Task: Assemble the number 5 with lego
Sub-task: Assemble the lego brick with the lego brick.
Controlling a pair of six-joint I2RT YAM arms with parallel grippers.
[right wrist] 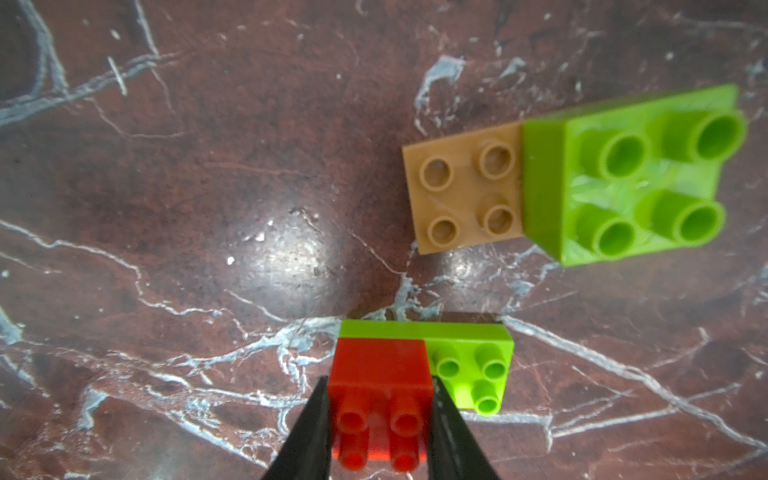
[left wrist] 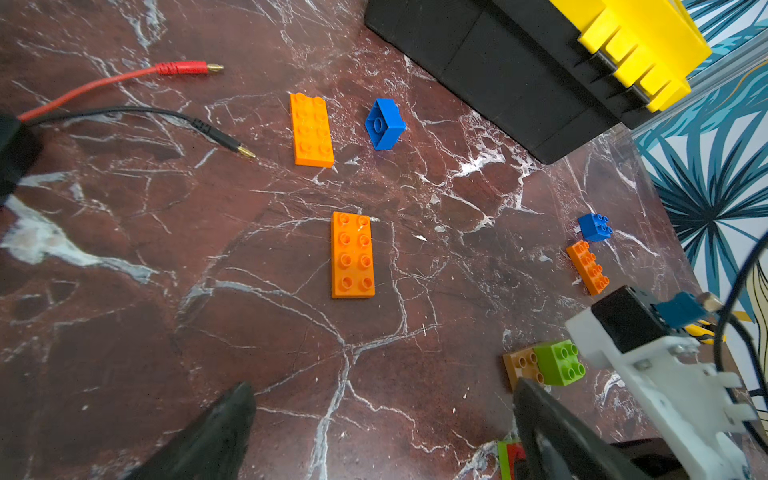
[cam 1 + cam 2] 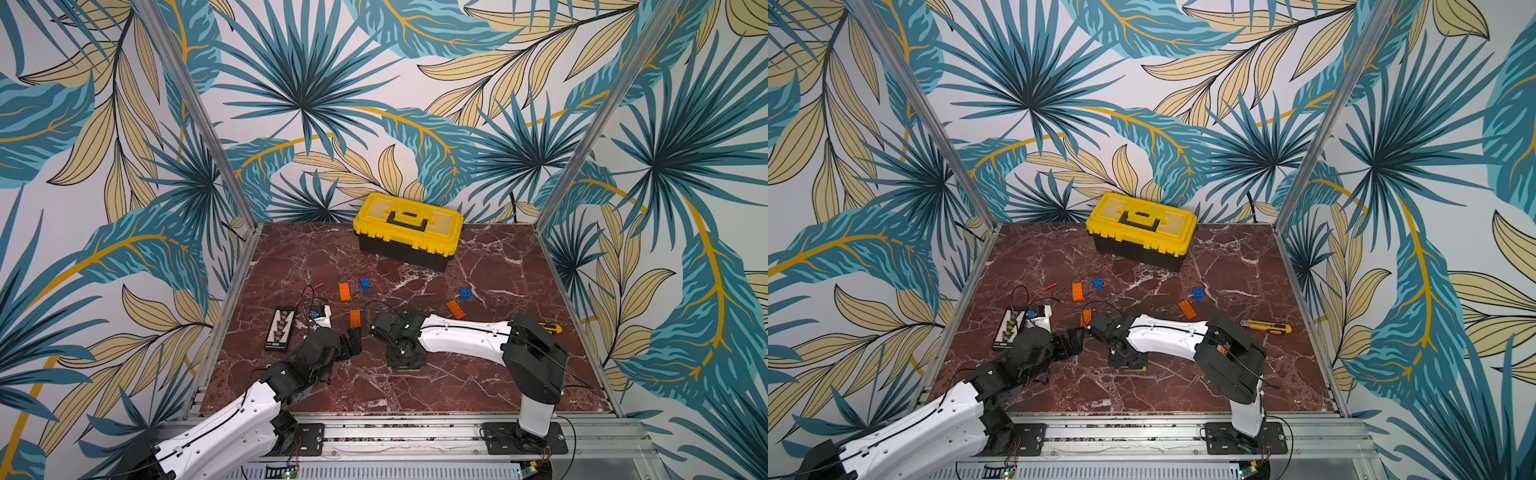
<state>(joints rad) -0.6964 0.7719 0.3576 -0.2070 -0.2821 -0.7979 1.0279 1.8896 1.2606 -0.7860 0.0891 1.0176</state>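
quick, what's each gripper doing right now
left gripper: open, holding nothing
right gripper: shut on the red brick

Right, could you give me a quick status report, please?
Right hand shut on red brick, atop lime brick. Left hand open, empty. Tan-lime pair nearby, apart.

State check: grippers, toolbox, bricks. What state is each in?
Left gripper: open, empty.
Right gripper: shut on red brick.
Red brick: gripped, atop long lime brick.
Square lime brick: stacked on tan plate.
Orange bricks: loose, flat, studs up.
One blue brick: on its side.
Toolbox: lid closed.
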